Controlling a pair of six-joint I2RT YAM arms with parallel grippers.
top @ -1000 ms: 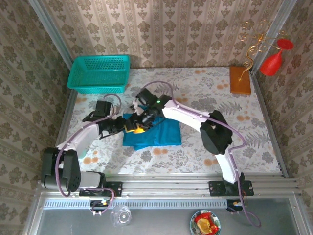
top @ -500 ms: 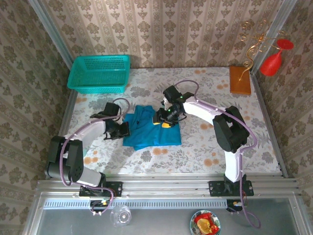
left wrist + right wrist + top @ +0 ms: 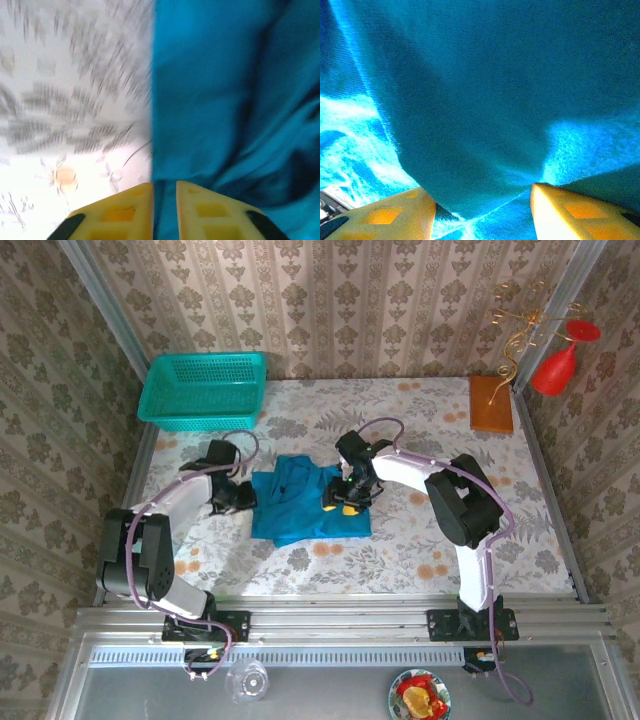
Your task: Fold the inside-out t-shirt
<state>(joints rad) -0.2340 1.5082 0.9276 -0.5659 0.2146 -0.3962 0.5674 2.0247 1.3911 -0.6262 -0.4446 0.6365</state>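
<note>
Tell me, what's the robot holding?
The right gripper holds nothing, part open over the teal-blue cloth t-shirt; the left gripper, at its left edge, is unclear.

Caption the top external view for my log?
Teal t-shirt mid-fold on a floral table: left gripper at its left edge, right gripper part open on it.

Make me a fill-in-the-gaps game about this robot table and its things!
The teal-blue cloth t-shirt lies on the flowery ___. The turquoise plastic mesh basket stands in the far ___ corner. The orange-brown flat block sits in the far ___ corner. Missing words: table, left, right.
</note>
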